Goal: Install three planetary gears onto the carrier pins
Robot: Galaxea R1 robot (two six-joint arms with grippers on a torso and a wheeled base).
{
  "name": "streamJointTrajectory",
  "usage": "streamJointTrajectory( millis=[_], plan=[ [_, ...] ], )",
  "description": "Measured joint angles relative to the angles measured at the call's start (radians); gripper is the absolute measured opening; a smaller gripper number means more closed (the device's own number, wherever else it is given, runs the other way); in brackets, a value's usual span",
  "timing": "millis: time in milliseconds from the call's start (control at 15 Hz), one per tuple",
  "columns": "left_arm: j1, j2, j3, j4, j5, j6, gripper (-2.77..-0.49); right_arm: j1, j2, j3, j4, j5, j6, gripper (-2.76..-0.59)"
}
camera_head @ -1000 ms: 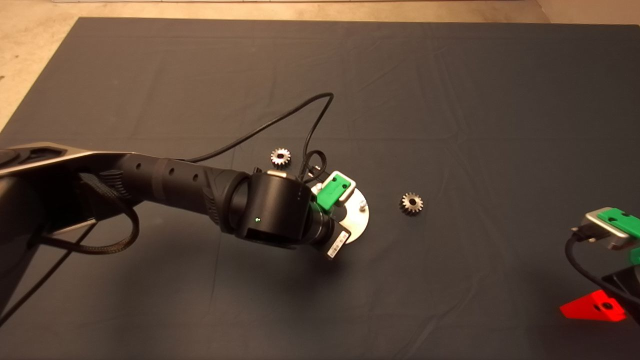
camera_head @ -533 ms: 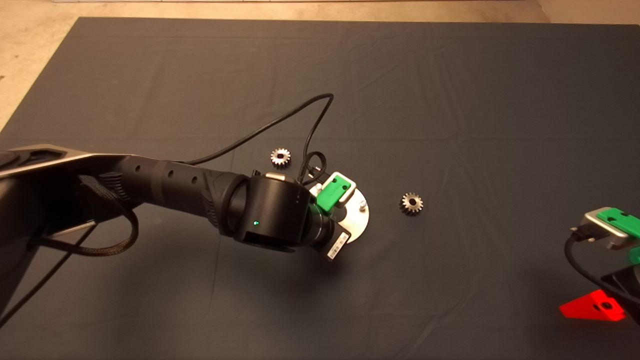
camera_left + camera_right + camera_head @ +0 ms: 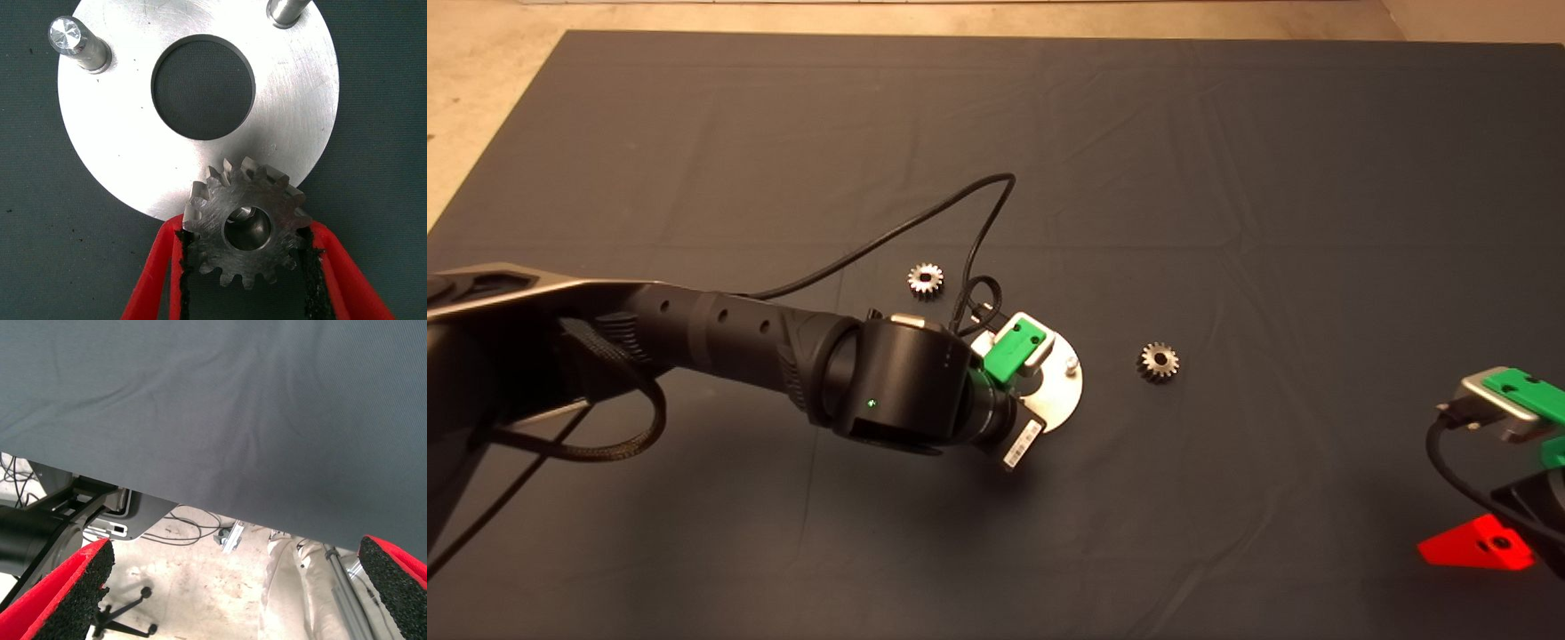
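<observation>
A planetary gear (image 3: 213, 220) sits between the red fingers of my left gripper (image 3: 245, 232), which is shut on it at the edge of the shiny carrier disc (image 3: 293, 113). A pin's tip shows through the gear's centre hole. Two more carrier pins (image 3: 70, 40) (image 3: 287, 10) stand bare on the disc. In the head view the left gripper (image 3: 1014, 347) covers most of the disc (image 3: 1060, 400). Two loose gears lie on the mat, one (image 3: 926, 281) behind the disc and one (image 3: 1159, 362) to its right. My right gripper (image 3: 233, 567) is open and parked at the lower right (image 3: 1507, 396).
The dark mat (image 3: 1227, 178) covers the table, with bare floor beyond its far edge. A black cable (image 3: 978, 231) loops up from the left wrist over the mat. The right wrist view shows the mat's edge and cables and stands on the floor.
The left arm has shifted slightly toward the lower left, exposing a little more of the disc. The loose gears stay put, and the right gripper has shifted slightly to the left.
</observation>
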Motion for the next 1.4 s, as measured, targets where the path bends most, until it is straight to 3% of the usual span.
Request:
streamJointTrajectory(
  millis=[800, 1200, 1400],
  plan=[
    [0.000, -0.003, 0.001, 0.000, -0.002, 0.000, -2.43, 0.000, 0.031, -0.002, 0.000, 0.000, 0.000, -0.62],
    [0.000, -0.003, 0.002, -0.001, 0.001, 0.000, -2.23, 0.000, 0.031, -0.002, 0.000, 0.000, 0.000, -0.62],
    [0.000, -0.003, 0.002, -0.001, 0.001, -0.001, -1.99, 0.000, 0.031, -0.002, 0.000, 0.000, 0.000, -0.62]
  ],
)
